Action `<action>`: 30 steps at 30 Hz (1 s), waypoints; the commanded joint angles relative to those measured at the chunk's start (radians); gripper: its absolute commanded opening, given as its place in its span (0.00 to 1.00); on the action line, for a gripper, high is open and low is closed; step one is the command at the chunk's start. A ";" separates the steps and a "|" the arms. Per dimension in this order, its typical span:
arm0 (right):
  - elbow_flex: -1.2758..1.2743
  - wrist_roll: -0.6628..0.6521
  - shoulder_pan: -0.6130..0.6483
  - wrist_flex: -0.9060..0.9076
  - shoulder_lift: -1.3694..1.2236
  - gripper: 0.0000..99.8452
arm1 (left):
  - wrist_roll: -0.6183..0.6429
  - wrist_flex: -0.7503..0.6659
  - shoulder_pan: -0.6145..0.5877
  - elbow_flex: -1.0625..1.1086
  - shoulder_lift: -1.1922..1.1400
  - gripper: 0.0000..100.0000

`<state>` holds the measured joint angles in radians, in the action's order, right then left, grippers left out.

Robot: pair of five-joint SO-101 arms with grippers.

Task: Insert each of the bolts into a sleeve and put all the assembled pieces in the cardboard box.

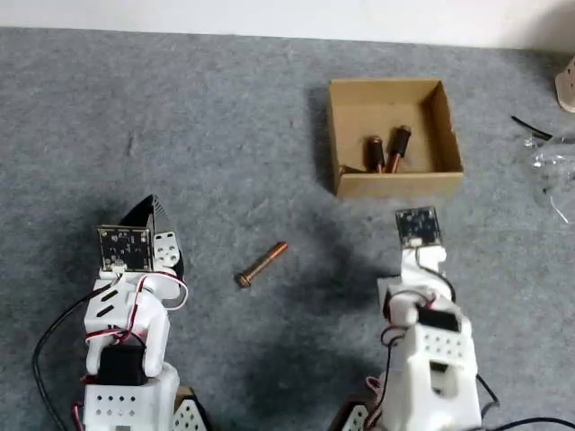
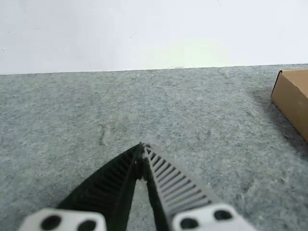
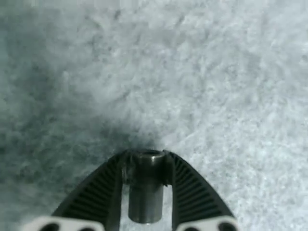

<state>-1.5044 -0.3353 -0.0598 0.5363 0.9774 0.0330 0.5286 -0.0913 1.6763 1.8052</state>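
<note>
Two robot arms work a grey felt table. The left gripper sits on the near side, well apart from the cardboard box and off to its left. Its ribbed fingers are pressed together at the tips, with nothing between them.

The right gripper hangs low over the felt just in front of the box's near wall. Its fingers are clamped around a dark metal sleeve, whose open end points out past the fingertips.

Between the two arms a bare copper-coloured bolt lies flat on the felt, near and to the left of the box. It rests on a slant, head toward the arms and tip angled toward the box's near left corner, touching neither gripper.

Farther back the open-topped box stands upright. Inside are two sleeved bolts, copper shafts capped in dark metal, lying side by side against the near wall. A thin copper piece rests in the near left corner – too small to identify.

To the right of the box, at the table's edge, lies some clear plastic and wire clutter.
</note>
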 commanded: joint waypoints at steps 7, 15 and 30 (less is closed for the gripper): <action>-0.116 -0.008 0.013 -0.027 0.321 0.00 | 0.003 -0.018 0.015 0.019 0.012 0.01; -0.110 -0.006 0.015 0.036 0.323 0.00 | 0.003 -0.018 0.015 0.019 0.012 0.01; 0.226 -0.006 0.024 0.016 -0.458 0.00 | 0.003 -0.018 0.015 0.019 0.012 0.01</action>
<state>-1.4170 -0.3353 -0.0399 0.5685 0.7534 0.0330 0.5286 -0.0913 1.6763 1.8052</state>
